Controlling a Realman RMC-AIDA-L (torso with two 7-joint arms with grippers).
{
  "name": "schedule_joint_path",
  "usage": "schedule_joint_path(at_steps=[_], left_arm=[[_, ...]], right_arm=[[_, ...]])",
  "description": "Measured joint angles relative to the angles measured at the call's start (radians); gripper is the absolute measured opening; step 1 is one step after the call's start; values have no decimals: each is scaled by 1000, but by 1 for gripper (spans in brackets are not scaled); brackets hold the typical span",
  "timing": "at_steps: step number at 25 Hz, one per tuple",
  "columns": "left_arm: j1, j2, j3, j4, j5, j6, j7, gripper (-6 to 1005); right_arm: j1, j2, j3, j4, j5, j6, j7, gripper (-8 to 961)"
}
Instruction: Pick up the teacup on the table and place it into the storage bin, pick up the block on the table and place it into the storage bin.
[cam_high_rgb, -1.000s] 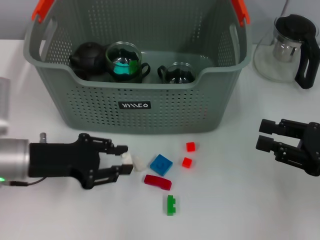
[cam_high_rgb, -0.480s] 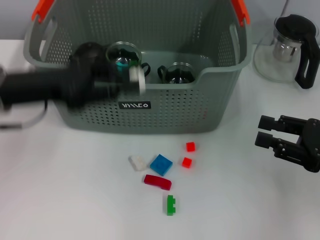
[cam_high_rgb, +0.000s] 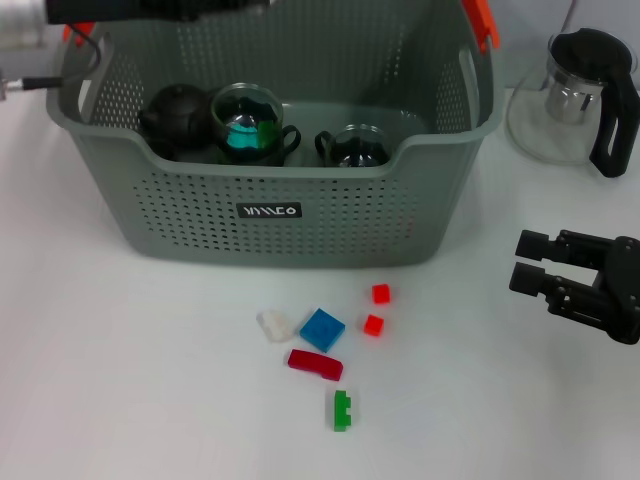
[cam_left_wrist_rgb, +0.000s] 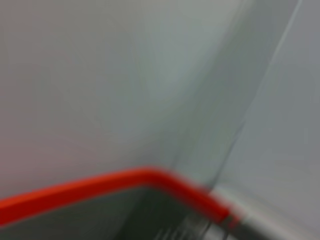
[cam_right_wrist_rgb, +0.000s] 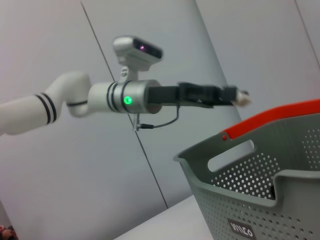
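Right wrist view: our left gripper (cam_right_wrist_rgb: 235, 95), jaws clamped on a small white block (cam_right_wrist_rgb: 243, 97), held high with the storage bin (cam_right_wrist_rgb: 260, 170) open straight below the jaws; head view: our right gripper (cam_high_rgb: 545, 272), jaws apart, parked beside the bin.

bin (cam_high_rgb: 270, 210) top open | inside: teapot (cam_high_rgb: 172, 118), 2 cups (cam_high_rgb: 352, 146) | kettle (cam_high_rgb: 580, 95) blocks far right
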Motion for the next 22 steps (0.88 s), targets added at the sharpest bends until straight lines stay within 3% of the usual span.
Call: schedule_joint_path(at_steps=[3, 7, 13, 18, 21, 22], left_arm=[[-37, -1, 93, 74, 161, -72, -85, 406], [-68, -21, 216, 149, 328, -131, -190, 405], [-78, -77, 311, 196, 480, -279, -311, 406], [-45, -116, 307, 288, 460, -284, -306, 471], [20, -128, 294, 385, 352, -277, -294, 564], [59, -134, 270, 421, 253, -274, -265, 604]], right_arm=[[0, -1, 0, 0, 0, -2, 3, 530], [0, -1, 0, 0, 0, -3, 3, 530], [0, -1, 0, 0, -2, -4, 3, 530], [-5, -3, 0, 0, -1, -5, 3, 530], [-5, -3, 0, 0, 0, -6, 3, 529], [-5, -3, 0, 0, 0, -6, 3, 529]])
